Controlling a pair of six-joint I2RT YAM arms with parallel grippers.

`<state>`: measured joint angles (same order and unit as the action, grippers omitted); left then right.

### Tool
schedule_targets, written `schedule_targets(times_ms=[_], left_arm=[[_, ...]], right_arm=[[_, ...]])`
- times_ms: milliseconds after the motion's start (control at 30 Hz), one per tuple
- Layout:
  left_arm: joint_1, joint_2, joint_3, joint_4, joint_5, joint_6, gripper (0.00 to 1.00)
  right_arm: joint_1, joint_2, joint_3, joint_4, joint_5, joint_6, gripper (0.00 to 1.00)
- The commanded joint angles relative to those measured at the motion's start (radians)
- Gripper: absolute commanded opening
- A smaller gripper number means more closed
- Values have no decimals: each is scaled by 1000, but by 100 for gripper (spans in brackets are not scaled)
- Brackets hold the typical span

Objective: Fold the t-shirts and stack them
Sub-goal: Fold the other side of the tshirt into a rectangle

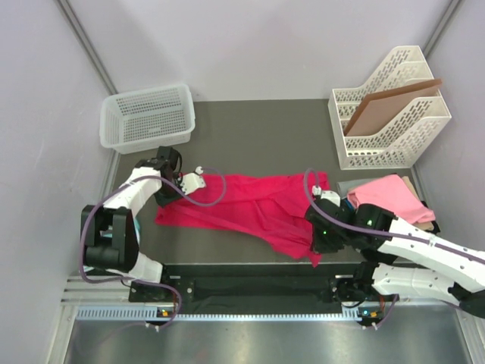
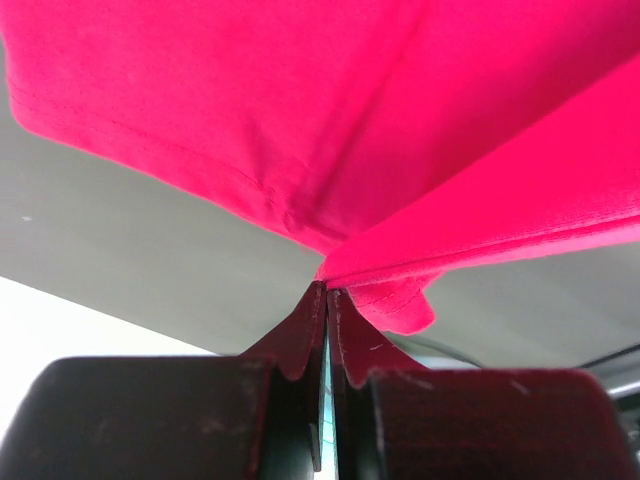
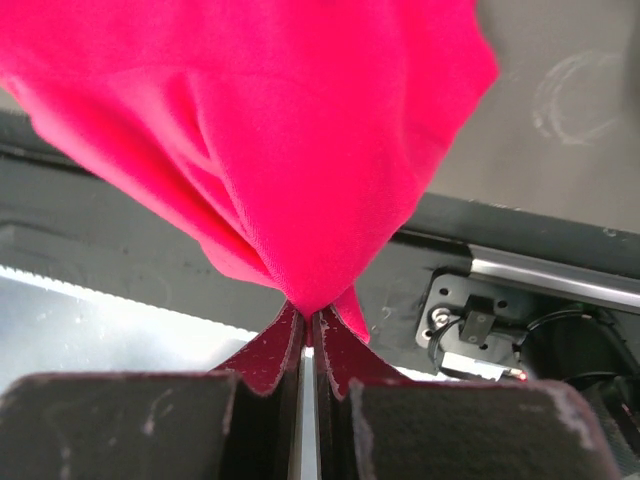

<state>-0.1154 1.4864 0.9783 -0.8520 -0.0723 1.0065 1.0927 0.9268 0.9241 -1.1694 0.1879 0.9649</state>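
The crimson shirt (image 1: pixel 254 205) is lying stretched across the middle of the bench (image 1: pixel 258 144), nearer its near edge. The left gripper (image 2: pixel 326 292) is pinching the shirt's left end, clamped tight on cloth. The right gripper (image 3: pixel 308 315) is clenching a bunch at the shirt's right end. A light pink shirt (image 1: pixel 386 196) is sitting by the right edge.

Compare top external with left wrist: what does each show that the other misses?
Top external only: the whole crimson-pink t-shirt stretched between the two arms, the right gripper at its far end, a light pink t-shirt at the right, a white basket and a file rack. Left wrist only: close up, the left gripper shut on a stitched hem fold. Both: the crimson-pink t-shirt, the left gripper and the dark table.
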Motion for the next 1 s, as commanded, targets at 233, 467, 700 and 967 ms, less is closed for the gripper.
schedule_targets(times_ms=[233, 467, 700, 967], left_arm=[[6, 58, 66, 65, -23, 34, 4], [5, 112, 111, 94, -49, 57, 4], [2, 186, 189, 103, -72, 73, 5], [-6, 235, 211, 148, -118, 104, 6]], right_arm=[[-200, 30, 50, 60, -37, -219, 0], [-318, 86, 58, 116, -67, -322, 0], [-385, 116, 52, 172, -80, -388, 0], [-464, 155, 21, 232, -93, -437, 0]])
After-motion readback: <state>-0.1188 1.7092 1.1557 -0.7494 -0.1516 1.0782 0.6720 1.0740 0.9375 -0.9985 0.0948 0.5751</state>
